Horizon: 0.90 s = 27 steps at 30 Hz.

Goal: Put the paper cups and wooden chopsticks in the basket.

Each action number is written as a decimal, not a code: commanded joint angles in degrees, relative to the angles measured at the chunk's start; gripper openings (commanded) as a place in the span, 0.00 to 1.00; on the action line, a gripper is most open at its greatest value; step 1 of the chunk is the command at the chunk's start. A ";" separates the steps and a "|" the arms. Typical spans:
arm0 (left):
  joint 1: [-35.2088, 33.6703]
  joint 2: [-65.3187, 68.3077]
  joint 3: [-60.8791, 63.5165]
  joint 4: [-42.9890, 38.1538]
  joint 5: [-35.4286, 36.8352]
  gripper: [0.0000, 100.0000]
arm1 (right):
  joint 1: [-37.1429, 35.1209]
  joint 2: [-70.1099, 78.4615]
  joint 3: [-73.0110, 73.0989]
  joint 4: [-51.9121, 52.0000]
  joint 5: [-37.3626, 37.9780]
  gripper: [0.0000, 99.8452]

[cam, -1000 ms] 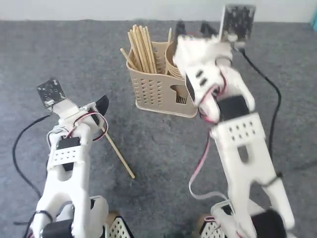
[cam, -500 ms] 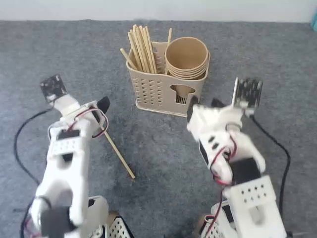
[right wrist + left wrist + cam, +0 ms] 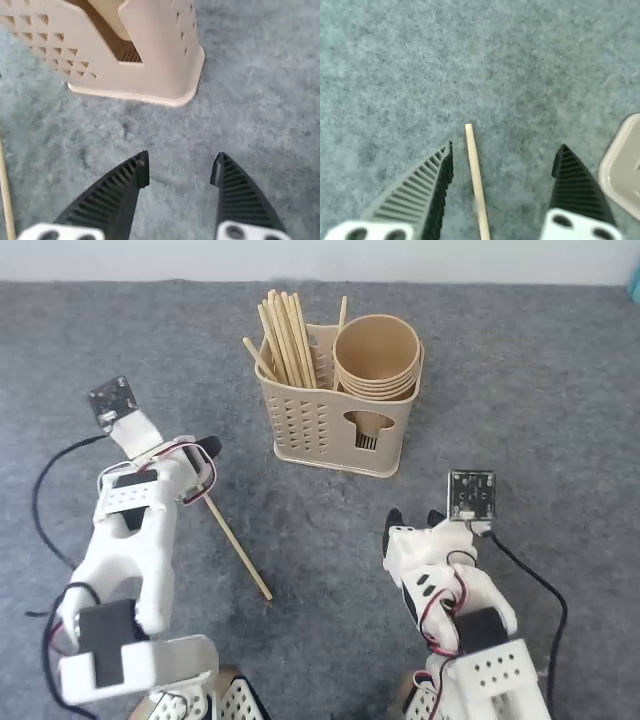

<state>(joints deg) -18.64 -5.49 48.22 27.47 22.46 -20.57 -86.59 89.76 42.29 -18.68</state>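
Grey carpet (image 3: 560, 390): We see it lying under the basket and all around it.
Left arm (image 3: 130, 550): It stands in front of the basket, off to the basket's left side.
Right arm (image 3: 450, 610): It stands in front of the basket, a bit to the basket's right, well apart from it.
Basket (image 3: 320, 425): It is tan with little holes and stands upright on the carpet. It has two parts.
Paper cups (image 3: 376, 355): They sit stacked one inside the other in the basket's right part.
Bunch of chopsticks (image 3: 285, 335): They stand up in the basket's left part and stick out over its rim.
Left gripper (image 3: 505, 150): We see it open wide with nothing in it, low over the carpet, left of the basket and in front of it.
Right gripper (image 3: 182, 156): It is open too and holds nothing. It points at the basket's front wall from a little way off.
Loose chopstick (image 3: 476, 185): It lies flat on the carpet, in front of the basket and to its left. One end lies between the left gripper's fingers, and we cannot see either finger touching it.
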 commanded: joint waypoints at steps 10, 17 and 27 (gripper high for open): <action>-0.26 18.55 -24.31 15.82 -0.18 0.30 | 0.84 -12.44 3.34 2.51 1.14 0.21; -0.09 23.21 -30.02 21.27 -0.26 0.10 | 0.84 -17.27 3.60 6.37 1.14 0.21; -0.09 23.12 -29.85 21.36 -0.35 0.01 | 0.84 -17.36 3.69 6.55 1.14 0.21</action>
<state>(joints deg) -18.46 18.15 20.18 48.40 22.29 -20.57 -103.03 93.89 48.62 -18.42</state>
